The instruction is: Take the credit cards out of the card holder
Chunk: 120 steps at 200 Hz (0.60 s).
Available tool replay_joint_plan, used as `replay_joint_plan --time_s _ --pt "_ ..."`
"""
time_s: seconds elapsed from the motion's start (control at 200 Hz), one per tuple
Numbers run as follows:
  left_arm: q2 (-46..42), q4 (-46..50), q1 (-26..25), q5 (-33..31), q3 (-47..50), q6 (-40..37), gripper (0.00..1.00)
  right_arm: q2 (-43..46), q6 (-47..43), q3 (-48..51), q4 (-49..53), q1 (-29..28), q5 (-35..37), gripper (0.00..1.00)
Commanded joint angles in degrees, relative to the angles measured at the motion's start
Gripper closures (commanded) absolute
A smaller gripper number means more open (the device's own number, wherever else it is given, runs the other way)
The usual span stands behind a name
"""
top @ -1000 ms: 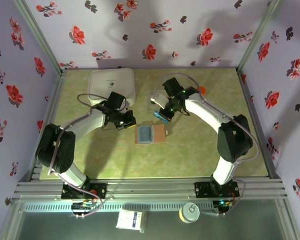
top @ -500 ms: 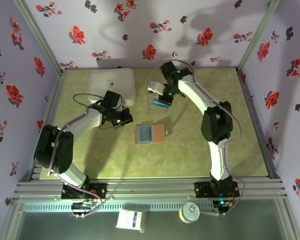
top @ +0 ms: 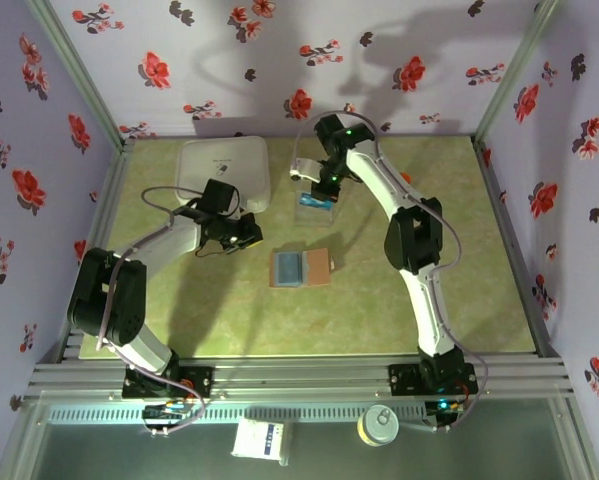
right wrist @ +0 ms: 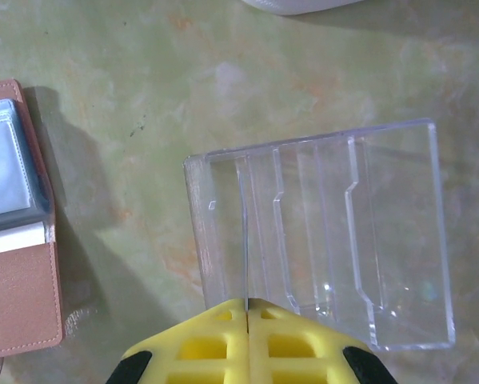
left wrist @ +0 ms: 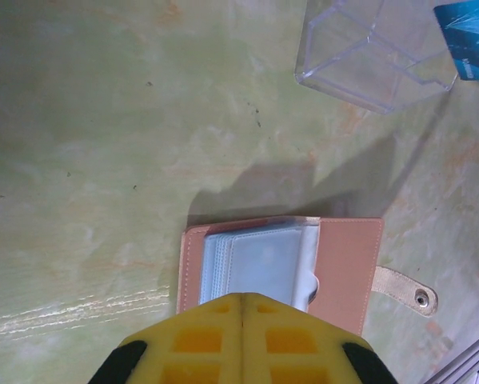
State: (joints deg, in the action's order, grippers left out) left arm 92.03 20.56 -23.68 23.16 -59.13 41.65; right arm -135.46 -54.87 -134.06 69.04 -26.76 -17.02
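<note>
Green table (top: 401,291), one card holder (left wrist: 279,268), one tray (right wrist: 399,240), left hand (left wrist: 241,299) closed, right hand (right wrist: 245,304) pinching one blue card (left wrist: 465,32)

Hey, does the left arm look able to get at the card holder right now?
Probably yes: the card holder lies open just ahead of the left end effector, nothing between them, though that end effector is shut.

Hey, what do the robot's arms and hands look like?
The left arm and right arm have white shells, black joints and loose grey cables. The left hand and right hand have yellow fingers moulded with square recesses, on black bases.
</note>
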Motion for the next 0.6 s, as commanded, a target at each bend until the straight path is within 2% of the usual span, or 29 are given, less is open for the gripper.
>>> replay_joint_plan --time_s 0.0,0.595 --pt "0.80 -0.34 0.57 0.66 0.77 0.41 0.97 -2.11 -3.11 -2.83 4.78 0.40 -2.03 1.00" --pt "0.53 -0.88 0.65 0.23 2.04 1.35 0.97 -7.05 -4.63 -4.63 9.23 0.58 -5.06 1.00"
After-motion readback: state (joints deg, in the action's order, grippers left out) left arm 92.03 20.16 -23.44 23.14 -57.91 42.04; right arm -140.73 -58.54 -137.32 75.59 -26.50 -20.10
